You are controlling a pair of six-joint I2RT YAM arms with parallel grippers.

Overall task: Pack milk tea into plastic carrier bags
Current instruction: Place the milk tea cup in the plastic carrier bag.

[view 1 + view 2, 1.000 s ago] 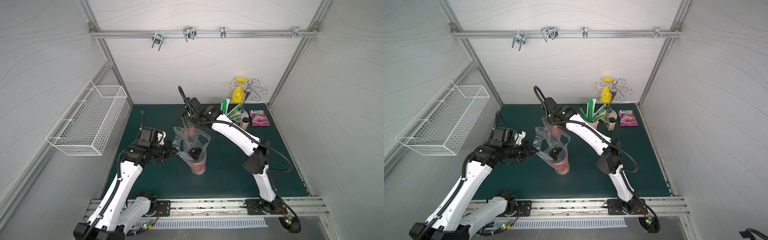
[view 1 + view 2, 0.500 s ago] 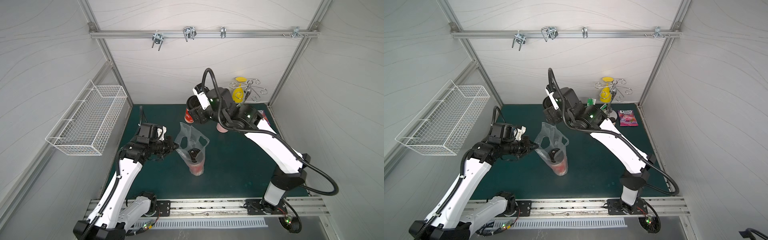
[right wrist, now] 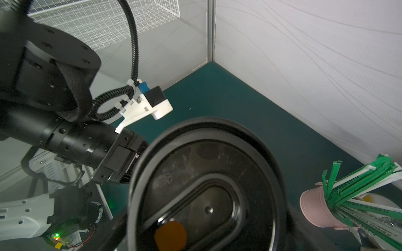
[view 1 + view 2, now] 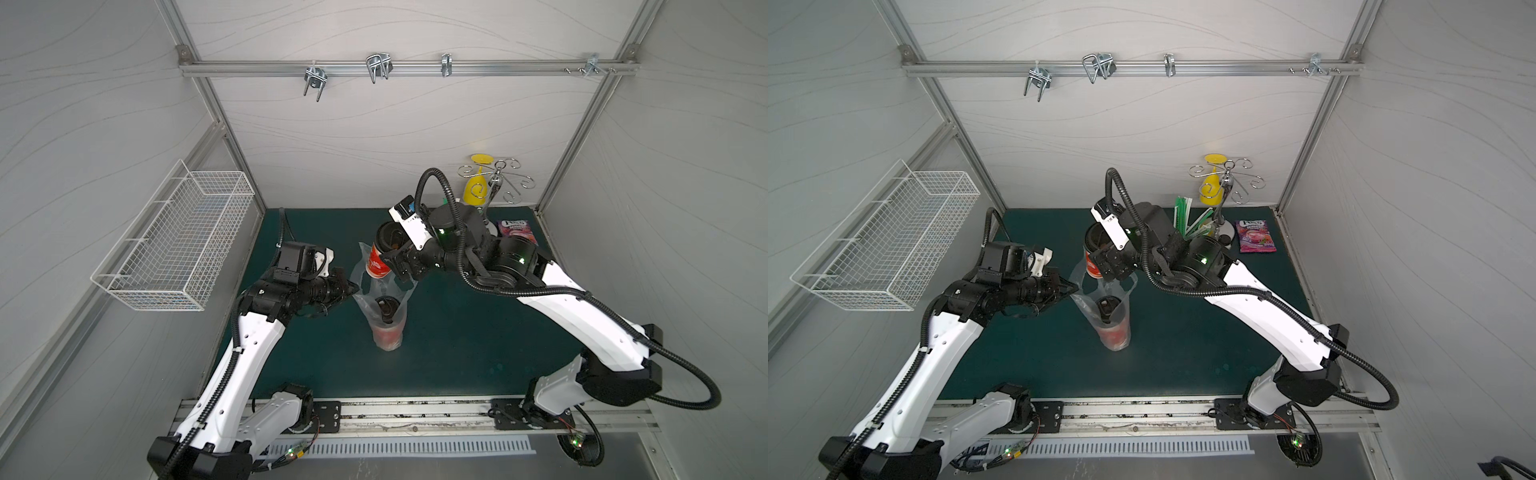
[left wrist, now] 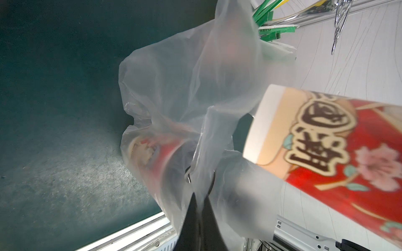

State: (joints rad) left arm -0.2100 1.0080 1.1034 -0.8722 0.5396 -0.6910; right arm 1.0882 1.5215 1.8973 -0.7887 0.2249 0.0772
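Half the packing looks done. The bagged cup [image 4: 387, 332] stands upright on the worktop [image 4: 457, 332] inside the bag [image 4: 374, 286], and the clear film rises well above its black lid.

The left gripper [image 4: 352, 288] has its jaws pinched tight on the bag's upper edge, on the side nearest the left arm, and holds the mouth up. The left wrist view shows film caught between the dark tips.

The right gripper [image 4: 400, 266] carries the second cup [image 4: 379, 261] in the air, with its jaws spread wide around the red body. In both top views that cup is lid up and leaning slightly. Its base hangs just above the far side of the bag's mouth, clear of the bagged cup. Whether the base touches the film I cannot tell.

What is left, as I judge it, is to lower the second cup through the mouth, set it down beside the bagged cup, and let go of both cup and bag. The film sits snug around the bagged cup, so the second may catch on the rim or nudge its neighbour unless the mouth is held open.
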